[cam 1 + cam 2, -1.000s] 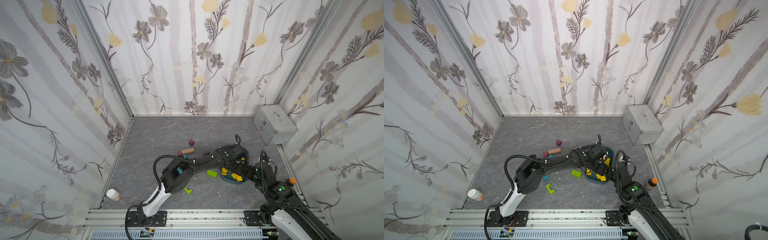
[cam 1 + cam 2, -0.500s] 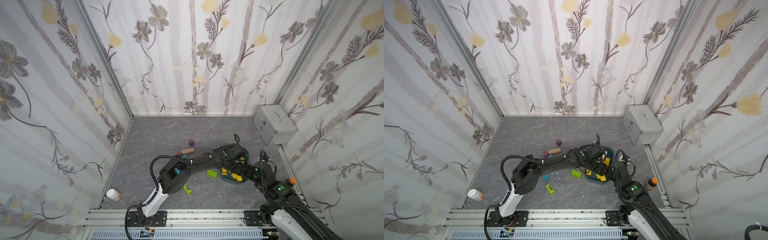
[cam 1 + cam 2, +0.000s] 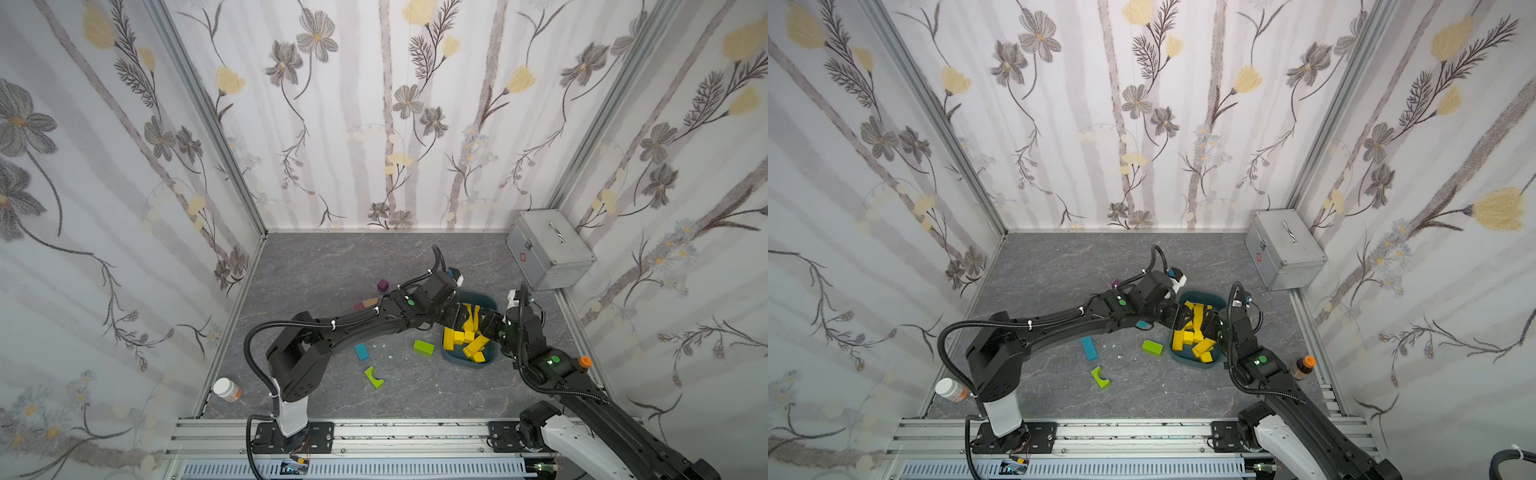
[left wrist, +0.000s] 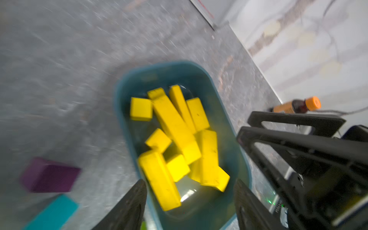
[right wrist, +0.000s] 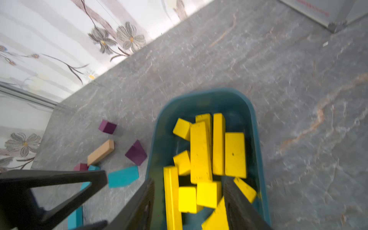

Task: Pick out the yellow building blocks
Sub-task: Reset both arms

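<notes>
When we hold this moment against the top views of one second ago, we find very little changed. Both arms stay bent over the teal tub (image 3: 482,296) on the 3 o'clock side of the grey floor (image 3: 332,266), and the loose blocks lie where they lay. The elbow and gripper of the left arm (image 3: 353,328) have swung a little toward 9 o'clock.

The yellow building blocks (image 3: 463,338) lie heaped inside the tub, and we see no yellow piece on the floor in any view. From this we judge that the sorting is finished or nearly so, and that the arms have only to draw away.

The left gripper (image 4: 190,184) holds its jaws wide apart above the tub and carries nothing. The right gripper (image 5: 188,181) also has its jaws apart. Blocks lie below and between them, but none looks clamped.

The right wrist view shows plainly what the left arm partly hides from above: a peach bar (image 5: 100,152), a purple cube (image 5: 107,126) and a teal block (image 5: 123,177) just beside the tub. The left wrist view is rather blurred, yet it shows the two jaws standing wide apart. Only the top views show the lime green block (image 3: 423,347) just at 9 o'clock of the tub and the green arch block (image 3: 374,377) toward its 8 o'clock.
</notes>
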You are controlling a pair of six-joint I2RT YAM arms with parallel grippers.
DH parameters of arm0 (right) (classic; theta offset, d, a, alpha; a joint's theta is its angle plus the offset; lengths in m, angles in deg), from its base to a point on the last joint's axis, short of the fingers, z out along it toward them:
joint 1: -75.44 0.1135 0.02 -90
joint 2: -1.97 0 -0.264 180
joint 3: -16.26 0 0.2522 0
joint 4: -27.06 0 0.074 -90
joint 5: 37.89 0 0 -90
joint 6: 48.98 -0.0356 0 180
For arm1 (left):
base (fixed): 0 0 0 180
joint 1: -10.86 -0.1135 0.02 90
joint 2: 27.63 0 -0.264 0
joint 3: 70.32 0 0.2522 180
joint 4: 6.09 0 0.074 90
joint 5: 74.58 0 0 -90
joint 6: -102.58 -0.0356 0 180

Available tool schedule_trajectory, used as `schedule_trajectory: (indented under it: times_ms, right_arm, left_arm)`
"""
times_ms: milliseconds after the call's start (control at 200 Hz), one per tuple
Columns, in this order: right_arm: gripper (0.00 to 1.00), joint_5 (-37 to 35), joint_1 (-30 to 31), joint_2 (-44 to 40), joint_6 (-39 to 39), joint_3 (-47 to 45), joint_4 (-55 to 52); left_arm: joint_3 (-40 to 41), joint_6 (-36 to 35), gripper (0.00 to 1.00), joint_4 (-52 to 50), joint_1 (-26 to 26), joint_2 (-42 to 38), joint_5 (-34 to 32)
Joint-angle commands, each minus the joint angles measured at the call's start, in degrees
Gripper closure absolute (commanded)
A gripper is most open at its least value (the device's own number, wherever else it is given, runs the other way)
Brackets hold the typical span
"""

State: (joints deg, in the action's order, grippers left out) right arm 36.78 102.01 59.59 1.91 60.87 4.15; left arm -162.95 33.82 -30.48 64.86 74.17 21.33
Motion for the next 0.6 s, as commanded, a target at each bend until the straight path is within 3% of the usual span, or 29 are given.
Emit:
schedule_trajectory:
  times_ms: [0, 240, 430, 595]
  right_arm:
    - [0.43, -5.05, -1.11, 6.36, 6.37, 5.48, 9.40]
    - [0.42, -6.38, -5.57, 19.12, 13.08, 16.48, 12.43]
    - [0.41, -8.75, -12.79, 19.63, 18.17, 13.87, 19.03]
    - [0.39, -9.97, -18.55, 17.52, 27.19, 5.15, 31.18]
  left_arm:
    - [4.69, -5.22, 0.30, 6.43, -3.75, -5.48, -7.14]
    - [22.83, -10.91, 0.29, 17.58, -16.16, -21.23, -12.75]
    - [36.50, -14.88, 0.24, 24.87, -29.74, -32.93, -17.75]
    - [43.17, -16.86, 0.20, 26.92, -43.06, -35.28, -16.14]
